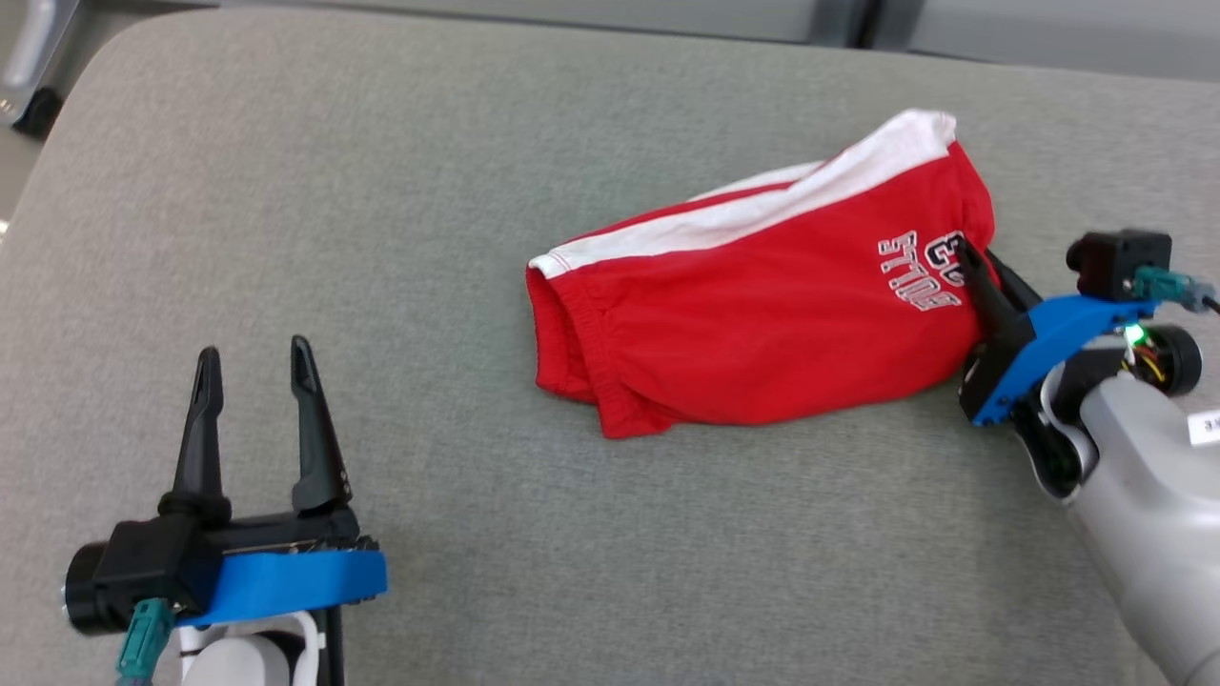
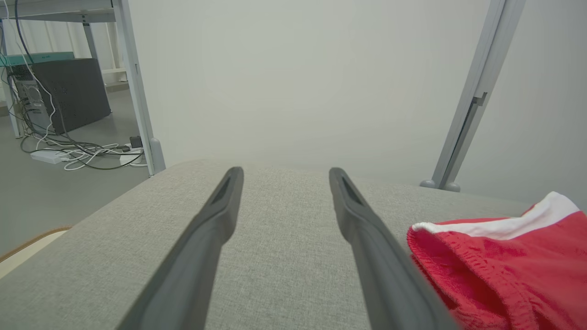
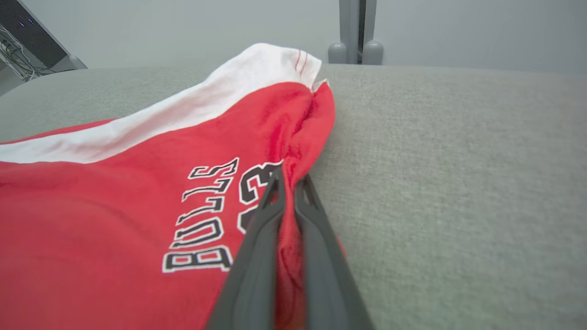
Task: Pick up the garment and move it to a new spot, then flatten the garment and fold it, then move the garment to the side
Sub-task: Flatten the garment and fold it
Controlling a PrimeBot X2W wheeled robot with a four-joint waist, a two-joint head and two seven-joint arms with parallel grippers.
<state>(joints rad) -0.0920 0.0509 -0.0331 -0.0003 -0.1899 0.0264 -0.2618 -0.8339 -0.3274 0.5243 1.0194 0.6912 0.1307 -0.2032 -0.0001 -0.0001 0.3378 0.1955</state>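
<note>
The garment (image 1: 762, 314) is a pair of red shorts with a white side stripe and black-and-white lettering, lying folded on the grey cushion. My right gripper (image 1: 965, 250) is shut on the garment's right edge; in the right wrist view its two dark fingers (image 3: 257, 238) pinch a ridge of red cloth (image 3: 137, 201) between them. My left gripper (image 1: 253, 367) stands open near the cushion's lower left, apart from the garment, nothing between its fingers. The left wrist view has the garment's elastic waistband (image 2: 500, 266) to the right of my open left gripper (image 2: 284, 176).
The grey fabric cushion (image 1: 400, 238) carries everything, with bare surface to the left and front of the garment. Beyond its far edge stand a metal frame post (image 2: 472, 96), a pale wall, and cables and a dark box (image 2: 69, 91) on the floor at left.
</note>
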